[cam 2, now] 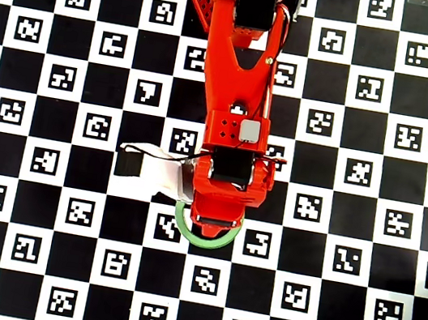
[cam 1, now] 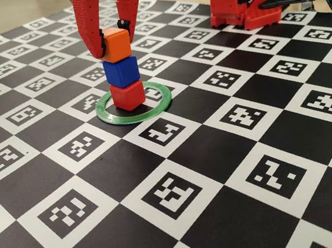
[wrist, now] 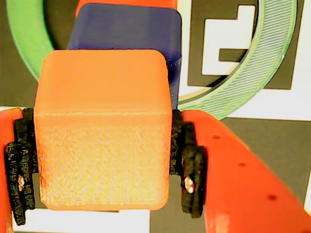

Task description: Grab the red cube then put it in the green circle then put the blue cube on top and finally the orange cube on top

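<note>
1. The red two-finger gripper (cam 1: 113, 35) is closed on the small bright orange plastic cube (cam 1: 116, 45).
2. That cube sits atop the deep-blue plastic cube (cam 1: 121, 71), which rests on the matte red plastic cube (cam 1: 127, 96) inside the thin green plastic ring (cam 1: 160, 104).

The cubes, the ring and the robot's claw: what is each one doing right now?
Small matte red plastic cube: sitting inside the ring, bottom of the stack.
Deep-blue plastic cube: resting on the red cube.
Bright orange plastic cube: on top of the blue cube, held between the fingers.
Thin flat green plastic ring: lying flat on the board.
Red two-finger gripper: shut on the orange cube.
</note>
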Robot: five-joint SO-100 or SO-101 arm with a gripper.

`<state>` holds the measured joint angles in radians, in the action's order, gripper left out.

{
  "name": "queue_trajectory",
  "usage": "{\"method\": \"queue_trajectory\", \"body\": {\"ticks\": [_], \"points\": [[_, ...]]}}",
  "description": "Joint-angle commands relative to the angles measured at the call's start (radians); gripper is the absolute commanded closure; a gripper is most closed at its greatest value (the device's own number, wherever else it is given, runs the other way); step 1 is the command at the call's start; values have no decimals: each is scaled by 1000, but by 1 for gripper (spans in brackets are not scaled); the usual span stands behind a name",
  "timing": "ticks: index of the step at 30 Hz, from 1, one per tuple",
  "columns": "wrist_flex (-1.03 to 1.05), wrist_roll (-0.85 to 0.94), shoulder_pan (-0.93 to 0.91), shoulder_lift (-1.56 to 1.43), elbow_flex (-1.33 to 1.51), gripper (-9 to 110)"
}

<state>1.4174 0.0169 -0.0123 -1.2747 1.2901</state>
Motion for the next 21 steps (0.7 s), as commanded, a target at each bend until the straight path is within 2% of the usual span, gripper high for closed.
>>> {"method": "queue_trajectory", "body": {"ticks": [1,10,12,16,21], "points": [[-8,3,-12,-29,-8,99],[-15,-9,-12,-28,2,99],[-15,-23,-14,-29,2,89],[-6,-86,-28,-38,2,78],[5,-87,-32,-44,-3,76]]}}
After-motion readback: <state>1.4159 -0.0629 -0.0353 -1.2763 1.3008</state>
